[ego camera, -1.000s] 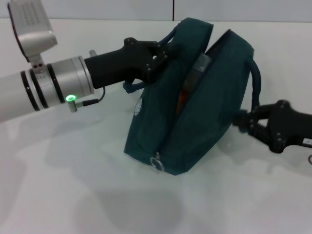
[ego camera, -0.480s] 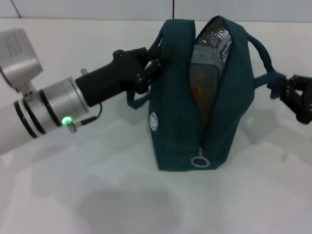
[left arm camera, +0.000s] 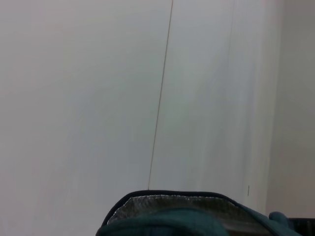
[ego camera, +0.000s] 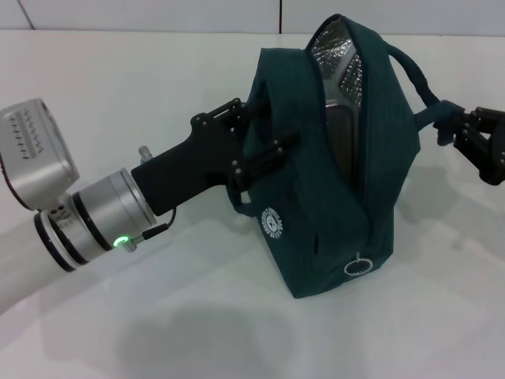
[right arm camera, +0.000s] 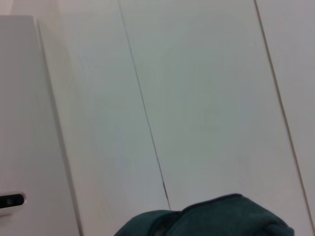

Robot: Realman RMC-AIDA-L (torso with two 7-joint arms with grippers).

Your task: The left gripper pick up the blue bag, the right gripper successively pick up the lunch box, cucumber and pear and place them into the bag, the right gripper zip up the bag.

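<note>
You had one blue bag (ego camera: 331, 189) standing upright on the white table (ego camera: 158, 95), its top unzipped so the silver lining and the edge of one lunch box (ego camera: 341, 138) showed inside. You could count two loop handles: one on the robot's left side, one arching off the right. The left gripper (ego camera: 264, 142) was pressed against the bag's left face, its fingers spread by the left handle there. The right gripper (ego camera: 454, 130) sat at the bag's right side, touching the right handle; its fingers were nearly closed, pinching the strap. One round metal zipper pull (ego camera: 357, 266) hung low on the bag's near end, and one white logo (ego camera: 272, 223) faced you.
</note>
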